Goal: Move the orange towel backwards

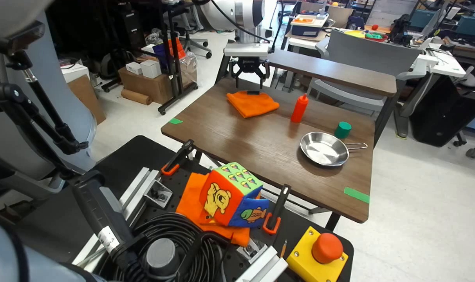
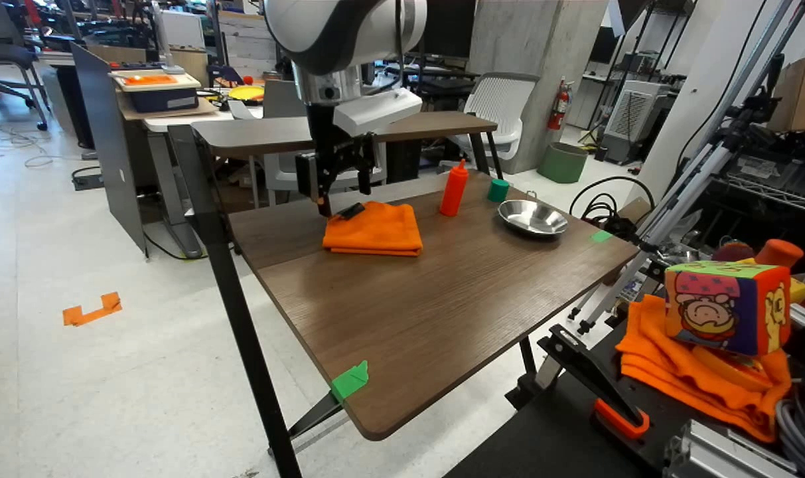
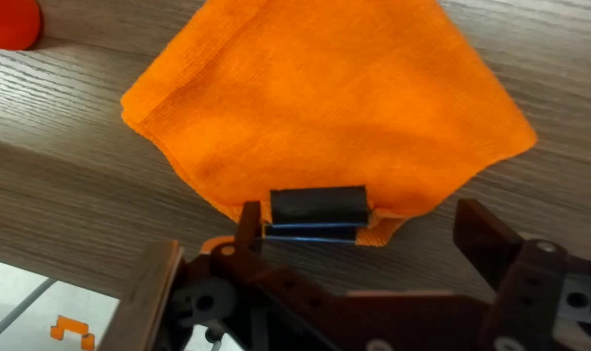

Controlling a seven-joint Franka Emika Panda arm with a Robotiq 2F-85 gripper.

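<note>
Brown wood-grain desk (image 1: 221, 133): I call the side by the raised wooden shelf (image 1: 331, 72) the shelf edge, and the side with green tape (image 1: 356, 194) at both corners the taped edge.
Folded orange cloth towel (image 1: 253, 105): lies near the shelf edge, toward one of its corners, with a flat black strip (image 3: 319, 207) on its border.
Black two-finger gripper (image 1: 249, 85): I have the fingers spread wide on either side of the strip, holding nothing; whether one touches the towel I can't tell.
Red plastic squeeze bottle (image 1: 299, 109): upright near the towel, apart from it, on the side away from that corner; standing in the way along the shelf edge.
Shiny round metal pan with wire handle (image 1: 324, 149): toward the short edge far from the towel; a green cylinder (image 1: 343, 130) stands just beside it.
Black platform (image 1: 131, 160) past the taped edge: picture-printed cloth cube (image 1: 232, 196) on a second orange cloth (image 1: 191, 196), black-and-orange clamps (image 1: 277, 207), red button (image 1: 327, 248) on a yellow box (image 1: 303, 254).
</note>
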